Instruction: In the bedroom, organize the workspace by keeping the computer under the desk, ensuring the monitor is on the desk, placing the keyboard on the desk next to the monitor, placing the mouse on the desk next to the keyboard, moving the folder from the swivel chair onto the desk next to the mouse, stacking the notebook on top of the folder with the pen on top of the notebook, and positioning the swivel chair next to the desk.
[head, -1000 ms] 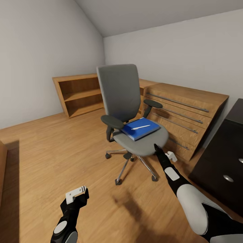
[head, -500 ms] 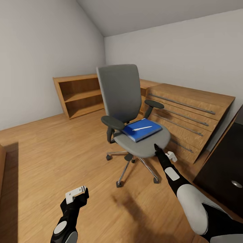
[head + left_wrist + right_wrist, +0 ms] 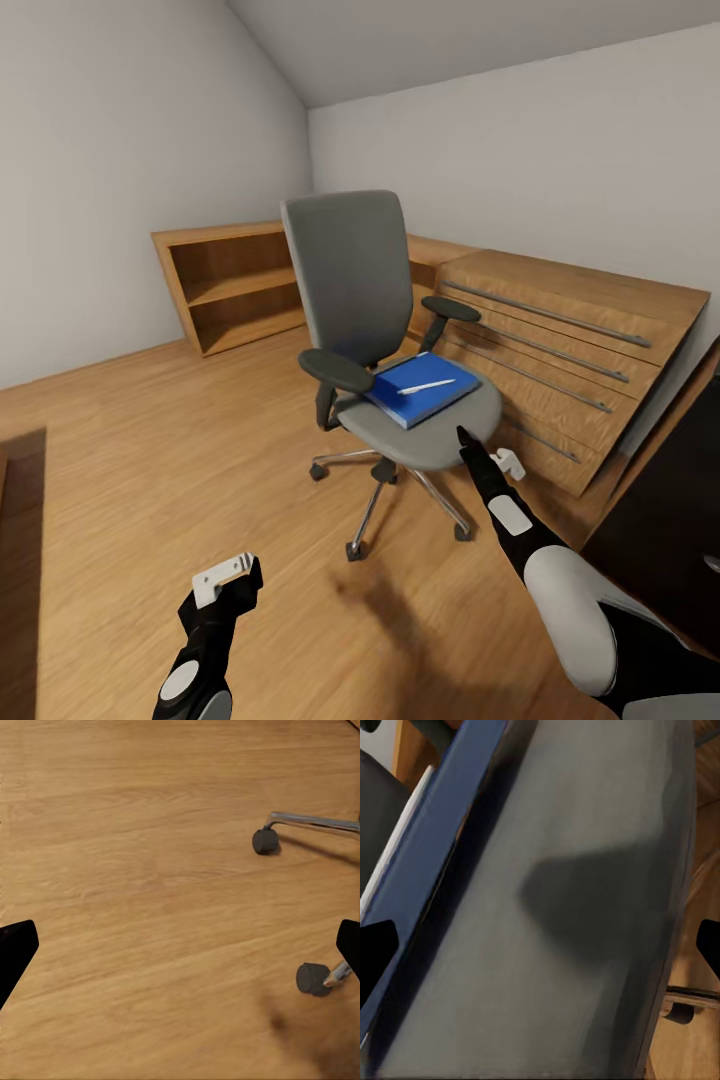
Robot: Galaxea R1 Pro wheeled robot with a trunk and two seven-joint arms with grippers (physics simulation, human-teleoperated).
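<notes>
Step in hand, by my read: fetching the folder off the swivel chair. Right gripper jaws wide, at the seat's front edge — folder just beyond, pen atop it. Next: reach further, close on the folder's edge. Left gripper wide, over wooden floor.

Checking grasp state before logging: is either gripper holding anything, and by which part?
Nothing is held. The right gripper is open at the swivel chair seat's front edge, short of the folder. The left gripper is open over the floor.
</notes>
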